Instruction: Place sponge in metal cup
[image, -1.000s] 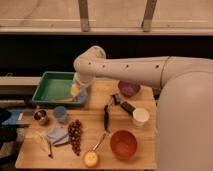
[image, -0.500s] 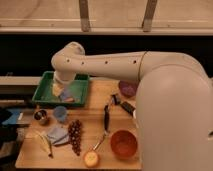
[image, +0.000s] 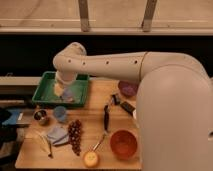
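My gripper (image: 60, 90) hangs at the end of the white arm, high over the inside of the green tray (image: 46, 92) at the back left of the table. A small pale bluish thing (image: 68, 96), possibly the sponge, hangs at the gripper over the tray. The metal cup (image: 41, 117) stands upright on the table just in front of the tray's left part, to the front left of the gripper.
A blue cup (image: 60, 113) stands next to the metal cup. Grapes (image: 75, 135), a blue cloth (image: 57, 135), an orange bowl (image: 123, 143), a purple bowl (image: 127, 88), a black tool (image: 107, 116) and a yellow fruit (image: 91, 159) lie on the wooden table (image: 95, 135).
The arm has swung left, carrying the gripper from the tray's right edge to over the tray's inside. The things on the table have not moved.
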